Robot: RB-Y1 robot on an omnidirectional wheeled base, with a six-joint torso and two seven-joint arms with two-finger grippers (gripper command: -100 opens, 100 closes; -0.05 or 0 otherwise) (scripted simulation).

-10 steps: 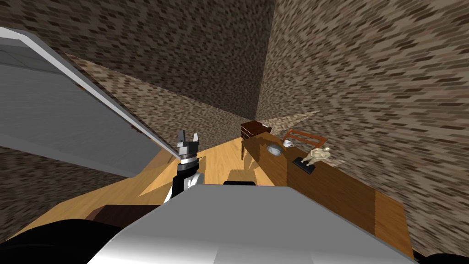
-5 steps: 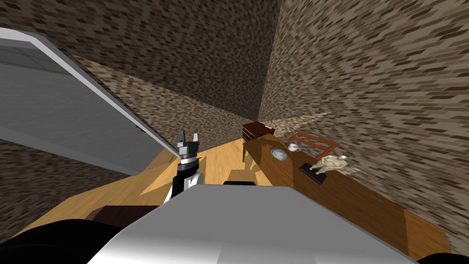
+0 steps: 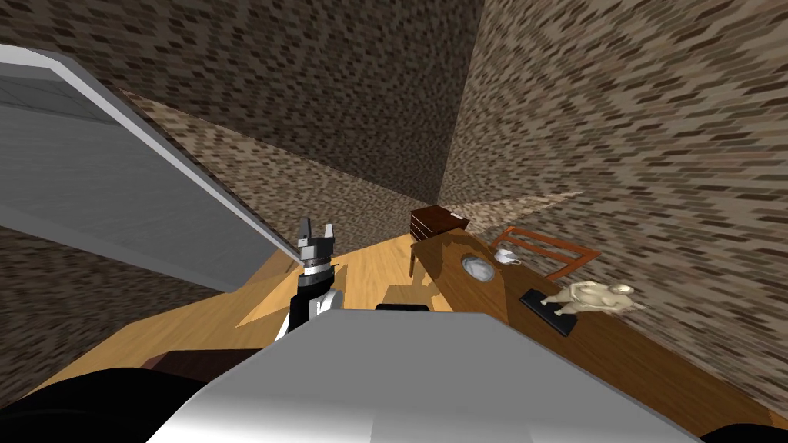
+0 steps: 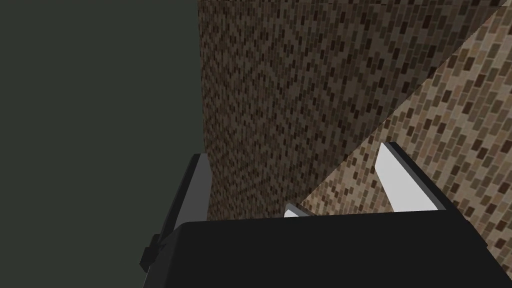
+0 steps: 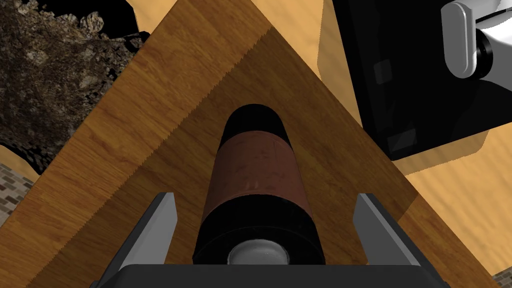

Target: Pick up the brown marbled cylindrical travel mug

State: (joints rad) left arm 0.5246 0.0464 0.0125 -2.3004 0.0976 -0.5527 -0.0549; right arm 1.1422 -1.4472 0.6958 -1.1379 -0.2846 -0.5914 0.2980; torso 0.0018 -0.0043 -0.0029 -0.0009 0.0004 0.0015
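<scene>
The right gripper is wide open and holds nothing. Its fingers stand one to each side of the mug, with a gap on each side, so neither touches it. The gaps look nearly even, one a little wider.

The mug lies straight ahead of this hand, between the blades and close to the gripper's body. Its long axis runs along the fingers, not across them. The black lid end with its pale grey cap is nearest the hand. The brown marbled band comes next and the black base is farthest. The mug rests on a wooden top and I cannot tell for sure whether it stands upright or leans.

I judge that the reach is done and the grasp is due. The blades need only close across the round wall near the lid and band, and then lift. The wall is smooth and curved, so an off-centre squeeze could push it aside.

The left gripper is raised in front of the chest, well away from the mug, with its fingers apart and empty.

Farther out on the right, a long table carries a plate, a cup and a figurine.
</scene>
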